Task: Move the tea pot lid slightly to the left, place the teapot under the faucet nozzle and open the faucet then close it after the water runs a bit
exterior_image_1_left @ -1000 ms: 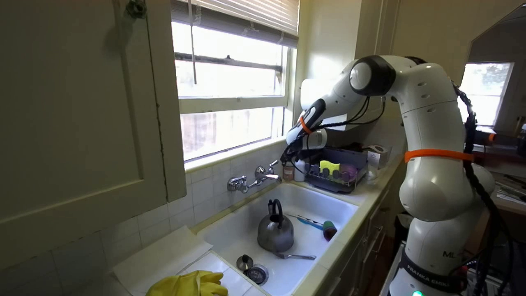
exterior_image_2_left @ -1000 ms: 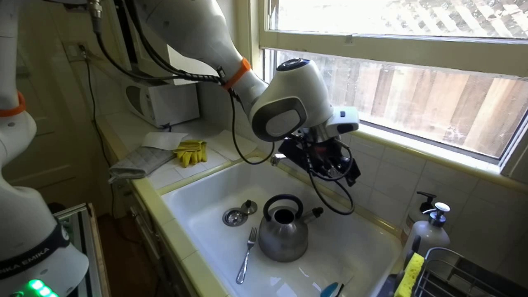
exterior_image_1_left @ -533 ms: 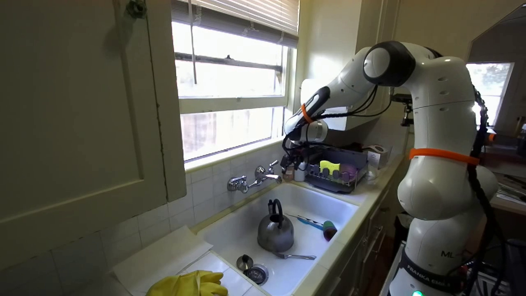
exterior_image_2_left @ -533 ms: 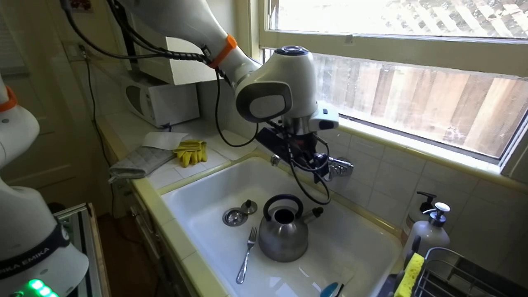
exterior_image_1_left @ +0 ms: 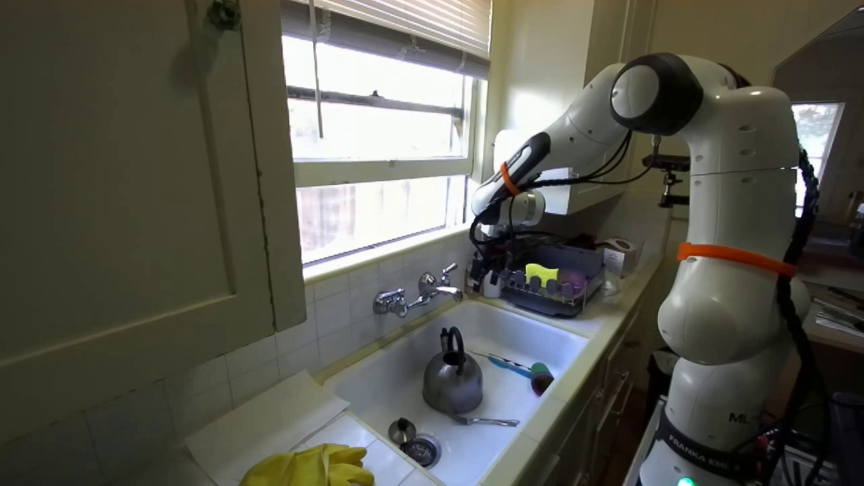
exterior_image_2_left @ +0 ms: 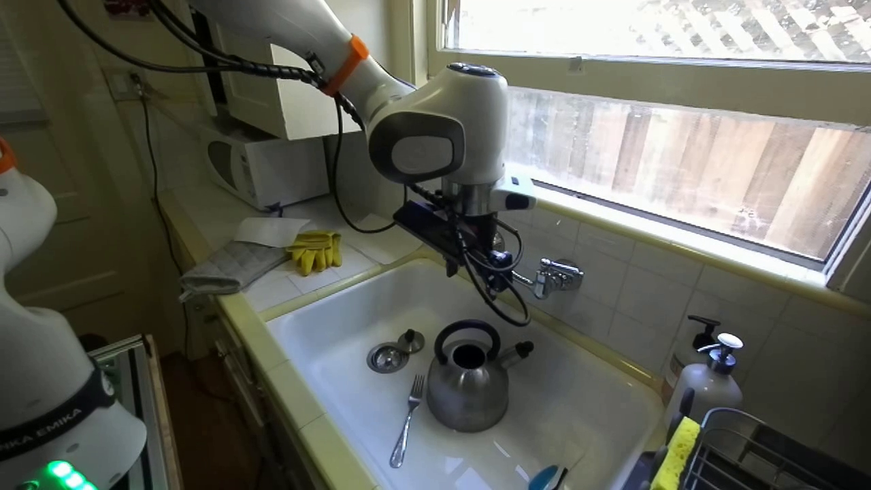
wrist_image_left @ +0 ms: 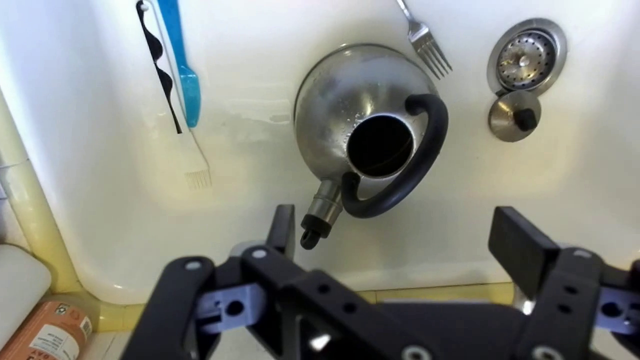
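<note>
Below, apart from the fingers (wrist_image_left: 520, 245), the teapot (wrist_image_left: 357, 92).

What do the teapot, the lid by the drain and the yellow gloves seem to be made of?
The teapot: satiny metal, likely stainless steel, from its soft grey sheen.
The lid: apparently similar metal, sharing that sheen; its dark, dull knob may be plastic.
The yellow gloves: probably dull rubber, given their even colour and limp fingers; fabric isn't ruled out.

Both exterior views looked down across the sink (exterior_image_1_left: 506, 395) from opposite ends, sharing window (exterior_image_1_left: 385, 138) and teapot (exterior_image_2_left: 468, 398). The wrist view, nearer, faced steeply down.
</note>
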`<action>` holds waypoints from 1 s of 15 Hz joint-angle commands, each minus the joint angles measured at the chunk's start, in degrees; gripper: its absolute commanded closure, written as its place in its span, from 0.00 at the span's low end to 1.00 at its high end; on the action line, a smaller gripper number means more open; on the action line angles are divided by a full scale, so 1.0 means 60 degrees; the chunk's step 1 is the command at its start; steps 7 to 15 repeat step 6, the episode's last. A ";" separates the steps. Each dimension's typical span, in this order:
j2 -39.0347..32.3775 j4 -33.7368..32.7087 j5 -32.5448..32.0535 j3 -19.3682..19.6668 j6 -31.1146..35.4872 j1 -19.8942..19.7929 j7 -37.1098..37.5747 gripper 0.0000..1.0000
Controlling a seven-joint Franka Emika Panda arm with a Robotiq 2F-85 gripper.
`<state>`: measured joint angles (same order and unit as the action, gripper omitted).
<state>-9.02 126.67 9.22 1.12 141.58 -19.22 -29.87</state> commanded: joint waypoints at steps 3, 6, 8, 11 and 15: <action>0.0930 0.1278 -0.0179 0.0294 0.0297 0.0796 -0.0616 0.00; 0.0639 0.0967 -0.0096 0.0407 0.0174 0.1016 -0.0426 0.00; 0.0639 0.0967 -0.0096 0.0407 0.0174 0.1016 -0.0426 0.00; 0.0639 0.0967 -0.0096 0.0407 0.0174 0.1016 -0.0426 0.00; 0.0639 0.0967 -0.0096 0.0407 0.0174 0.1016 -0.0426 0.00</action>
